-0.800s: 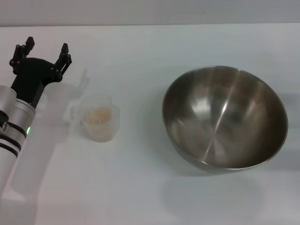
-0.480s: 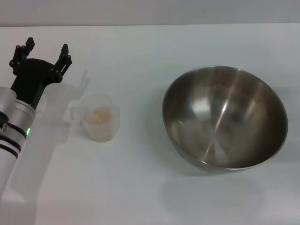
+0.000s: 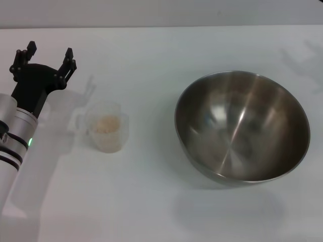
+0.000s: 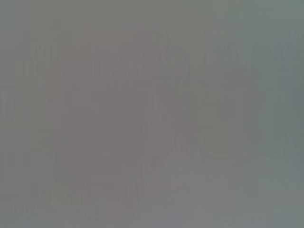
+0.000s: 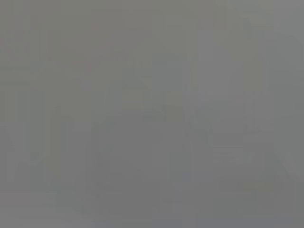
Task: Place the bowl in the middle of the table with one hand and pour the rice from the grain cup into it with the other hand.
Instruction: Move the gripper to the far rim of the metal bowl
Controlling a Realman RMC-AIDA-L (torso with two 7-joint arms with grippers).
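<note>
Nothing done yet, by my read: the left gripper (image 3: 47,54) is hanging over the table (image 3: 151,201) w/ prongs spread wide, gripping nothing. The cup (image 3: 106,126) is sitting near it, toward the robot & to its right, rice (image 3: 106,123) inside. The bowl (image 3: 241,126) is lying well apart, further right, empty, off-centre. Right gripper isn't showing. Both placing & pouring are looking left to do. Surface is plain white; a grey band is running along the far edge.

A plain grey wall (image 3: 161,12) runs behind the white surface.
</note>
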